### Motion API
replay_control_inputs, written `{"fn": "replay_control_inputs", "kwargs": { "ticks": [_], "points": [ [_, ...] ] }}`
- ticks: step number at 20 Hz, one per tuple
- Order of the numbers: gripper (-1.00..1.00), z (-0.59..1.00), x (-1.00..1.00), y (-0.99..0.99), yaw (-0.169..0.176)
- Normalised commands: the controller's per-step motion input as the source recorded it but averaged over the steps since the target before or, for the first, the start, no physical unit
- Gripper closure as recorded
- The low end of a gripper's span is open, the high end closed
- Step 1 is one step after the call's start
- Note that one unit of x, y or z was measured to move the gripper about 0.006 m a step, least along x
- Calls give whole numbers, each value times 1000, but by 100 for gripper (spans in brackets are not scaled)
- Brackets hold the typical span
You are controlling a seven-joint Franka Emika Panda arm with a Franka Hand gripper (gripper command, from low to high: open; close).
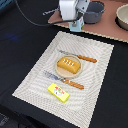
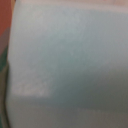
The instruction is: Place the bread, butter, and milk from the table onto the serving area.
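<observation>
Hangs high at the far edge of the scene, gripper [image 1: 75, 21], with the milk [image 1: 76, 25] showing as a pale-blue sliver directly beneath the white body and seemingly between the fingers. Fills the whole wrist view, that same pale-blue face [image 2: 70, 60], pressed so close to the lens that neither finger shows; probably closed on the carton, but cannot tell for certain from either picture. Sits just over the boundary where the pinkish-brown board [image 1: 107, 27] meets the far edge of the serving area [image 1: 30, 80], so the free placemat lies forward of and below the gripper, toward the camera. Already resting there: the bread [image 1: 69, 66] on the round plate [image 1: 58, 71], below and ahead of the gripper, long axis running across the mat roughly parallel to the fork [image 1: 79, 57] and knife [image 1: 64, 81] that flank the plate; the butter [image 1: 58, 92] farther still, near the mat's near edge, long axis tilted the same way. Leaves the milk as the one item not yet set down, judging by how things lie. Turns, then, on a short carry off the board and down onto bare striped cloth nearest the gripper, short of the fork. Hidden or poor: carton's gabled top behind the gripper body, fingertips entirely, grey pot [image 1: 95, 11] partly cut off behind the arm, a second vessel [image 1: 123, 17] clipped by the frame edge.
</observation>
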Motion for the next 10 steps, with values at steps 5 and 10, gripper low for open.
{"fn": "replay_control_inputs", "kwargs": {
  "ticks": [5, 10],
  "points": [
    [100, -121, 511, 0, 0],
    [100, -187, 395, 14, -1]
  ]
}}
